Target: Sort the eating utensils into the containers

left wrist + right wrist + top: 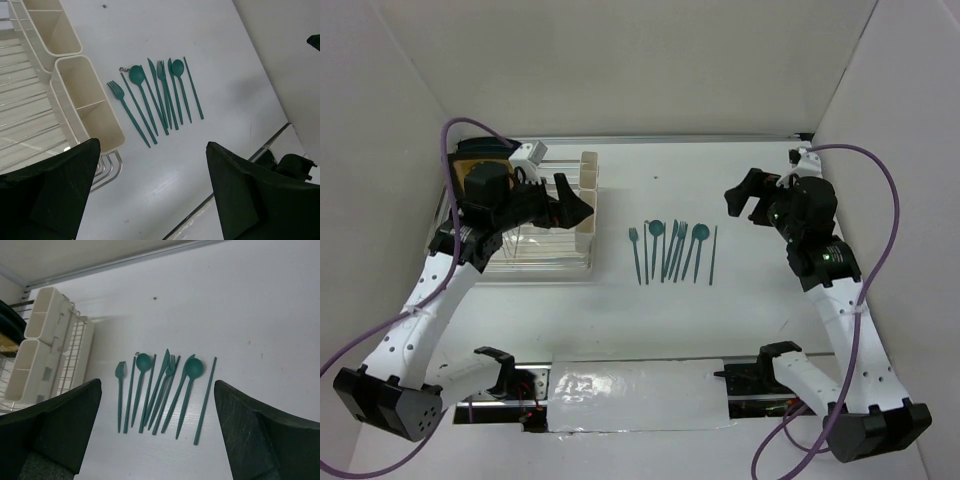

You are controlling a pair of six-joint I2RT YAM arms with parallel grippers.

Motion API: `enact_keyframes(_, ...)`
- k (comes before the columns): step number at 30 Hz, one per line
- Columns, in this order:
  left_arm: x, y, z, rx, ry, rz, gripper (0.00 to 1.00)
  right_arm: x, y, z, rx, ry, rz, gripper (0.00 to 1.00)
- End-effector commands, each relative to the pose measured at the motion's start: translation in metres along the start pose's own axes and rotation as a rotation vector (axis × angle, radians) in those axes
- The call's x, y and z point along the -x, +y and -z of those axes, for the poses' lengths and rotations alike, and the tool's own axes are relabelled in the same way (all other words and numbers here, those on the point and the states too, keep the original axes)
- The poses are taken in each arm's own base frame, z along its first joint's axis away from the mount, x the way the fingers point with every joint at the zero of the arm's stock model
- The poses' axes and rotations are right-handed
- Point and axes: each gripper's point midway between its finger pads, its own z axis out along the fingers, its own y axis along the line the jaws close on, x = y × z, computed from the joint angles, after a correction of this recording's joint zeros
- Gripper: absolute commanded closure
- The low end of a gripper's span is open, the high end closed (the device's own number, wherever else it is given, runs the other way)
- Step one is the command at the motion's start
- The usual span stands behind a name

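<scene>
We log the eating utensils (672, 250): teal-green, slim forks, round-bowled spoons and knives. They lie side by side at the middle of the counter (650, 320), handles toward the arm bases. The cream containers (587, 205) stand in a row along the right edge of the dish rack (535, 250) (a bare strip separates them from the nearest fork). Open counter surrounds the row. We see the left fingers (572, 203) spread wide by the containers, holding nothing. The right fingers (740, 195) are equally wide and unladen, well apart from the utensils.

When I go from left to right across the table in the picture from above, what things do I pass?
Clear dish rack → cream containers → green eating utensils → right gripper.
</scene>
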Motion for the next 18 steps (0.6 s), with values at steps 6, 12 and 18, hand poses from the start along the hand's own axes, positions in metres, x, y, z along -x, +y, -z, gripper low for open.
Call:
enact_keyframes(6, 0.015, 0.009, -0.014, 0.014, -0.036, -0.087, 0.00, -0.044, -0.028, -0.015, -0.131, 0.156, -0.070, 0.00)
enact_keyframes(12, 0.009, 0.015, -0.033, 0.011, 0.065, -0.097, 0.09, -0.090, -0.052, -0.023, -0.258, 0.259, -0.173, 0.05)
enact_keyframes(18, -0.005, -0.004, -0.069, 0.121, 0.148, -0.244, 0.06, -0.130, -0.066, -0.033, -0.301, 0.370, -0.160, 0.13)
